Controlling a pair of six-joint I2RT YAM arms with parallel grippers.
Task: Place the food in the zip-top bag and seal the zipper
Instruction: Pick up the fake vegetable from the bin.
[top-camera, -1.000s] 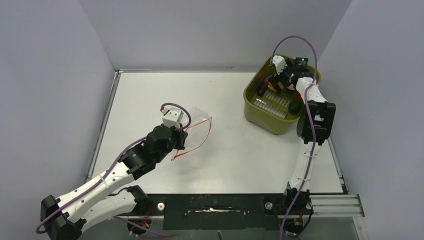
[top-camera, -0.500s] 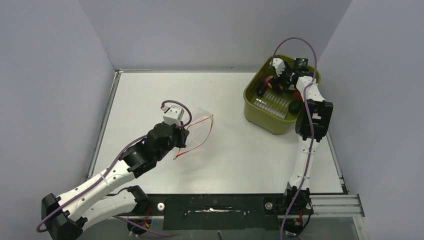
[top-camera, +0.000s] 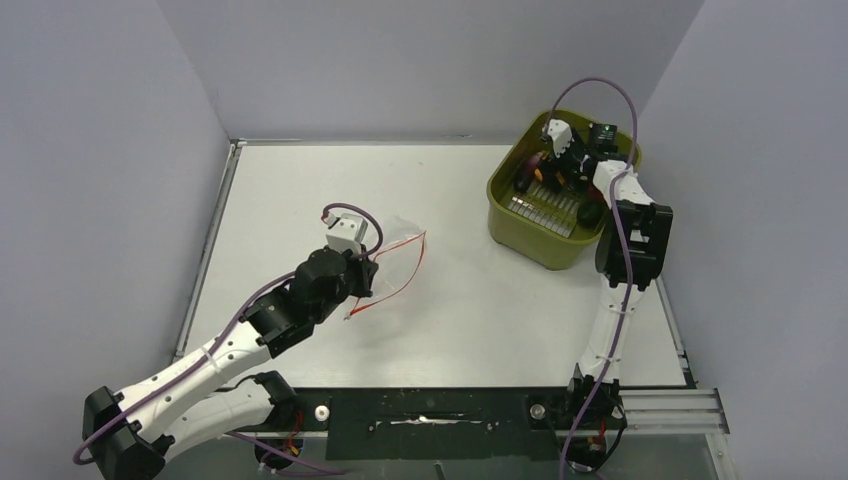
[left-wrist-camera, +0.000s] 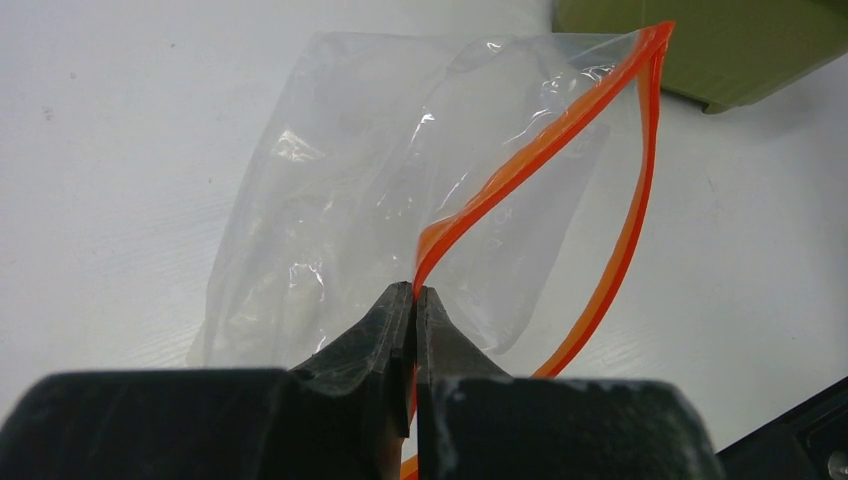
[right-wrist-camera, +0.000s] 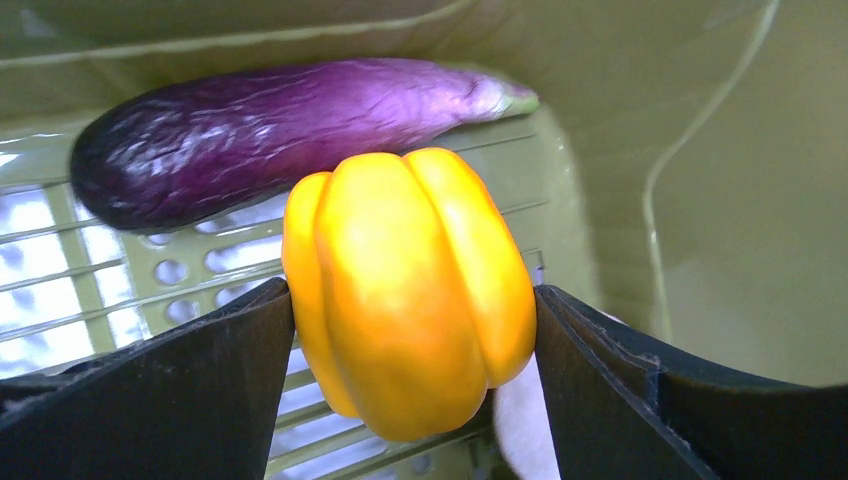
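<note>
Left end effector (left-wrist-camera: 413, 300), nearest the arm bases, is pressed together, pinching one lip of the bag (left-wrist-camera: 330, 200) right on the zipper (left-wrist-camera: 540, 150). The bag hangs left of centre above the white surface (top-camera: 300, 190). Its mouth gapes, with the other half of the red strip looping out to the side. No food shows inside it.

The film looks thin, light and floppy, so it would likely crumple or swing if nudged. The firmer strip seems the best place to hold it, as it is held now.

Farther off, well apart from the bag, an olive basket (top-camera: 530, 240) sits at the far right of the surface. The right end effector (right-wrist-camera: 410, 300) reaches down into it. Its two dark fingers (right-wrist-camera: 200, 400) are closed against opposite flanks of a yellow pepper (right-wrist-camera: 410, 250), pinching it.

The pepper looks glossy, hard and lobed, so it is probably light but slippery. A hold across its widest part seems the safest grip.

Just behind the pepper, a purple eggplant (right-wrist-camera: 270, 130) lies on its side on the basket's slotted floor.
</note>
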